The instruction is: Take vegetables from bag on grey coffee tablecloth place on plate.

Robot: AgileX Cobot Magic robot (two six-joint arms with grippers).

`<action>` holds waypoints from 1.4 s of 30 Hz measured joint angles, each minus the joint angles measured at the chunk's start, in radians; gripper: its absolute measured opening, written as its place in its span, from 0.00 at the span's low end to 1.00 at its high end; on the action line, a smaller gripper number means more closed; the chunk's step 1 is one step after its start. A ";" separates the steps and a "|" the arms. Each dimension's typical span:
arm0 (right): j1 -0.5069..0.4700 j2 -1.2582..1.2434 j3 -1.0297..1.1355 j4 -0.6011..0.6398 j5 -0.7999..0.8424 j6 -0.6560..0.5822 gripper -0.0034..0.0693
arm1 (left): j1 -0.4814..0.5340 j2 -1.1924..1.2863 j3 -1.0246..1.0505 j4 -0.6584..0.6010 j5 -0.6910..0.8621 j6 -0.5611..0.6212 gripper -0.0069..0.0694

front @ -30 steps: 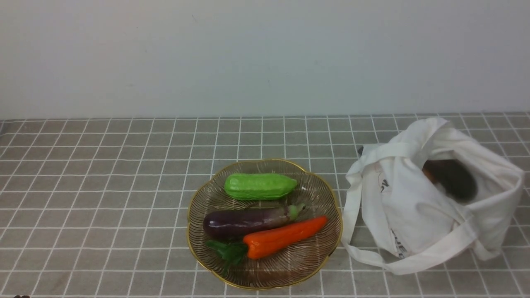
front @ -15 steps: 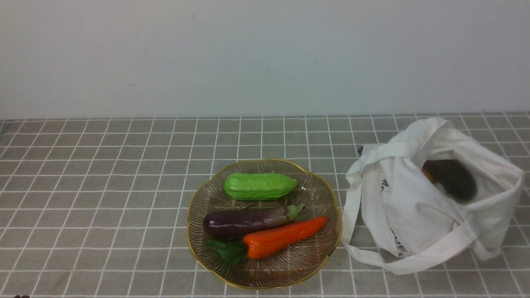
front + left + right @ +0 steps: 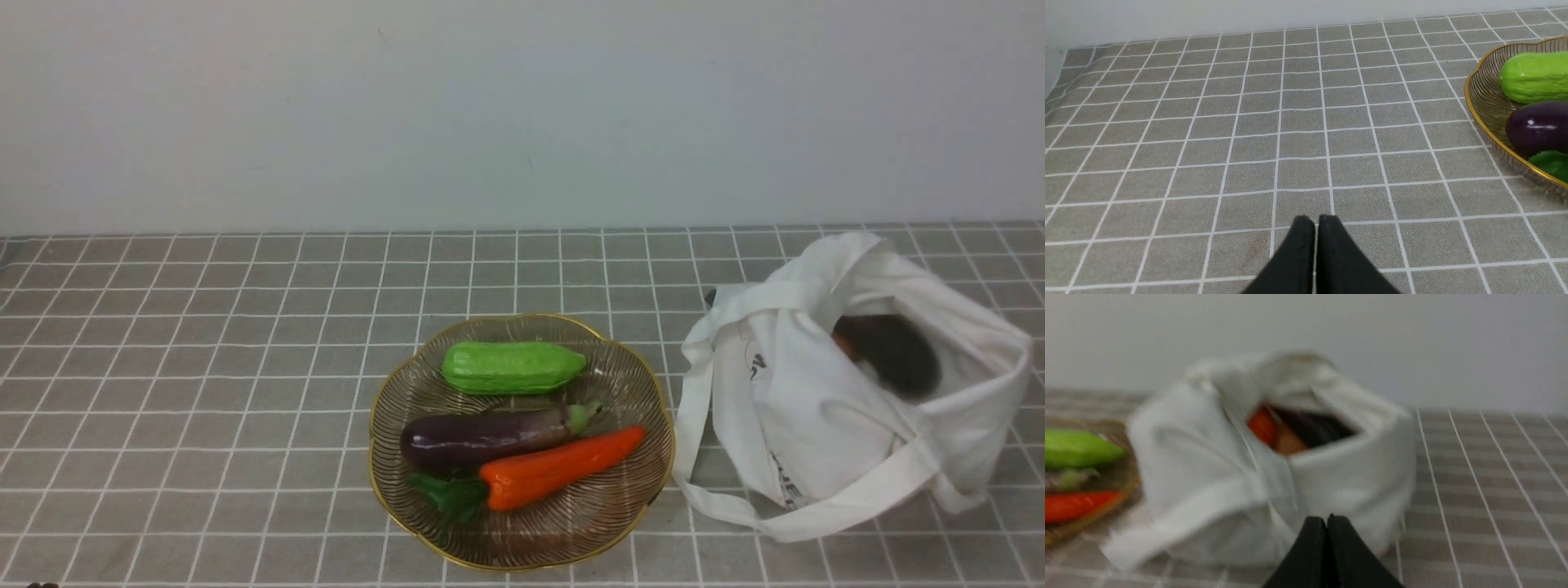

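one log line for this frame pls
left gripper shut, empty | right gripper shut, empty, facing bag | cucumber, eggplant, carrot on plate | items in bag

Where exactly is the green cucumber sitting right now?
In the front view, the green cucumber lies at the far side of the plate, just behind the eggplant.

White bag (image 3: 808,408), lower right corner unchanged, cloth unmoved there
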 joint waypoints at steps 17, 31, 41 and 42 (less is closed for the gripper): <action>-0.082 0.002 0.018 -0.001 -0.044 0.001 0.03 | 0.000 0.000 0.000 0.000 0.000 0.000 0.08; -0.082 0.002 0.018 -0.001 -0.045 0.001 0.03 | 0.000 0.000 0.000 0.000 0.000 0.000 0.08; -0.082 0.002 0.018 -0.002 -0.045 0.001 0.03 | 0.000 0.000 0.000 0.000 0.000 0.000 0.08; -0.082 0.002 0.018 -0.002 -0.045 0.001 0.03 | 0.000 0.000 0.000 0.000 0.000 0.000 0.08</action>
